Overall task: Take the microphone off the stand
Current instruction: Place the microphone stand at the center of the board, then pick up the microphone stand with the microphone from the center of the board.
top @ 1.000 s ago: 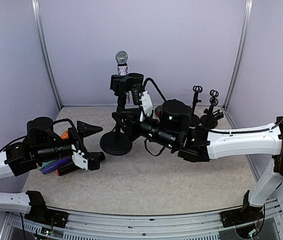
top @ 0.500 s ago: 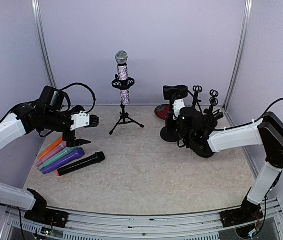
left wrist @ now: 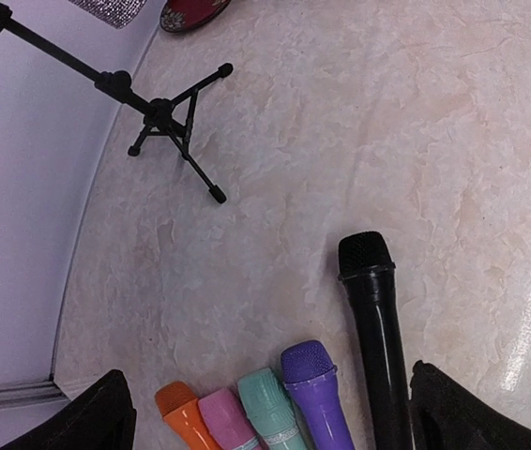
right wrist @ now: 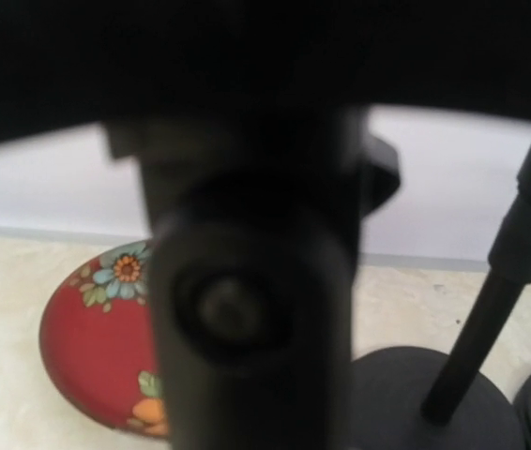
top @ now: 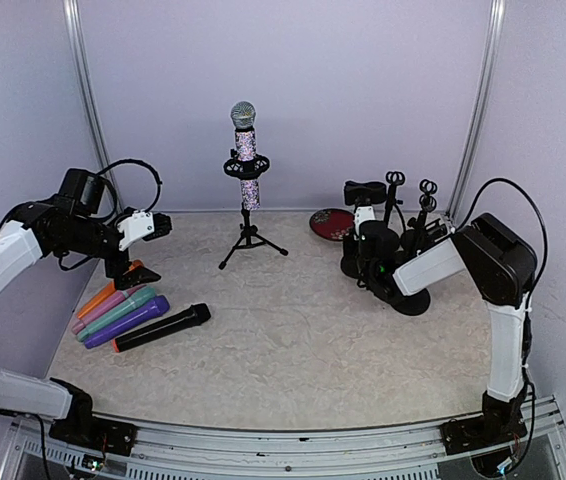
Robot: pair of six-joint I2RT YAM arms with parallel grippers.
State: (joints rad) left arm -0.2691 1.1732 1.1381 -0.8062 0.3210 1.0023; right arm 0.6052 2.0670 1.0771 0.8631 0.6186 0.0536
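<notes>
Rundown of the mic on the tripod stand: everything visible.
The mic has a silver mesh head and a glittery, sequin-like body. It stands upright, its middle held in the black ring clip of the tripod stand, tail poking below. It sits near the back wall, left of centre. Only the clip touches it.

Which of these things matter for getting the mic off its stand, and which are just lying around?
For the job: glittery microphone, tripod stand.
Lying about: black microphone, four coloured microphones, red plate, round-base stands.
</notes>
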